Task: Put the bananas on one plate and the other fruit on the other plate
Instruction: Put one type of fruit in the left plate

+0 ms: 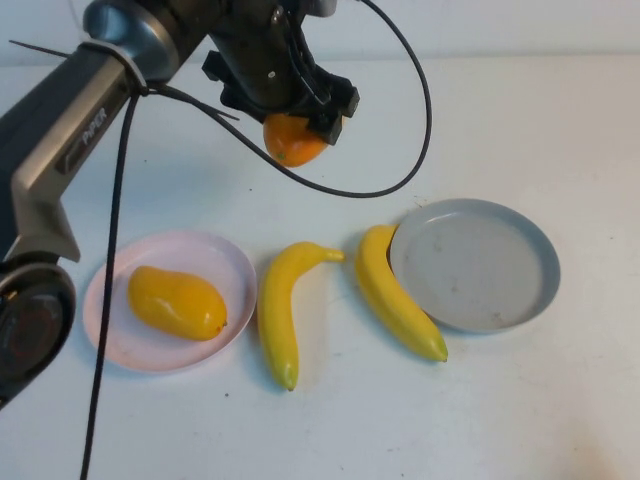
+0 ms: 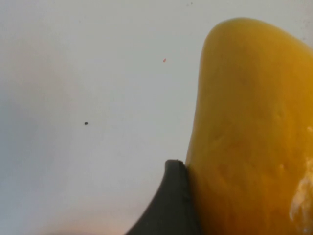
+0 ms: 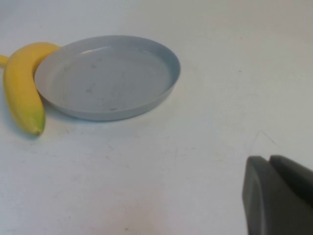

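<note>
**Left gripper on second mango, far side of bench**

I see left gripper (image 1: 300, 125) clamped on glossy oval mango (image 1: 292, 140). Other mango (image 1: 176, 302) sits on pink plate (image 1: 225, 262). Two curved bananas (image 1: 281, 310) (image 1: 395, 296) lie on bench (image 1: 520, 400), one touching empty grey-blue plate (image 1: 540, 262). Right gripper (image 3: 279, 196) closed, empty.

You are seeing one mango (image 1: 176, 302) lying on the pink plate (image 1: 120, 345), another mango (image 1: 292, 139) sitting in the left hand (image 1: 300, 120), and both bananas (image 1: 282, 310) lying beside the empty grey-blue plate (image 1: 540, 290).
</note>
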Controlling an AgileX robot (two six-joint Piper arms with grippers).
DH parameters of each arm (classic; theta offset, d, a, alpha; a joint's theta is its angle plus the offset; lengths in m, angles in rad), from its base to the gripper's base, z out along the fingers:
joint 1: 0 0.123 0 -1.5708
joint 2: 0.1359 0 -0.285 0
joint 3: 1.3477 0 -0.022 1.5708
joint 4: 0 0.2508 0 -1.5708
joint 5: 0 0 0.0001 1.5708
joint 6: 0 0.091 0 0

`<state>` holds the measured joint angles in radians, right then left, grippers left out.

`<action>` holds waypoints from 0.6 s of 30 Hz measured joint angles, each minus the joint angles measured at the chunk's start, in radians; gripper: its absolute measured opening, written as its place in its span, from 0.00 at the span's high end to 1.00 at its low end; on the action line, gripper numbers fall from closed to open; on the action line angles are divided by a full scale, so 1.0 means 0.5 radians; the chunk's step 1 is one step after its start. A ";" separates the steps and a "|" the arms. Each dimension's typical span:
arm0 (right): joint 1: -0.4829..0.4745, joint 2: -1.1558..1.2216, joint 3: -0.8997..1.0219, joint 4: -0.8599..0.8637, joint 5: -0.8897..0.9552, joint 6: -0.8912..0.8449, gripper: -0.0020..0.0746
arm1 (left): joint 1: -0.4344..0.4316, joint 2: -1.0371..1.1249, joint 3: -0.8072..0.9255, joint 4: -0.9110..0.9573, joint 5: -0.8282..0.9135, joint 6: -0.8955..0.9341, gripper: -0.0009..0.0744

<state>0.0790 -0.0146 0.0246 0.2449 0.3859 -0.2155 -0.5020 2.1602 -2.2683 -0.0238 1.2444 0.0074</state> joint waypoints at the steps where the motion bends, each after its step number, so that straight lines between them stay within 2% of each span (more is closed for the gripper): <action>1: 0.000 0.000 0.000 0.000 0.000 0.000 1.00 | 0.000 -0.011 0.009 0.000 0.000 0.002 0.24; 9: 0.000 0.000 0.000 0.000 0.000 0.000 1.00 | 0.000 -0.240 0.247 0.089 0.008 0.006 0.24; 18: 0.000 0.000 0.000 0.000 0.000 0.000 1.00 | 0.000 -0.585 0.833 0.190 0.008 0.003 0.24</action>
<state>0.0790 -0.0146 0.0246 0.2449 0.3859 -0.2155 -0.5020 1.8677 -1.8519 0.0714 1.2483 0.0087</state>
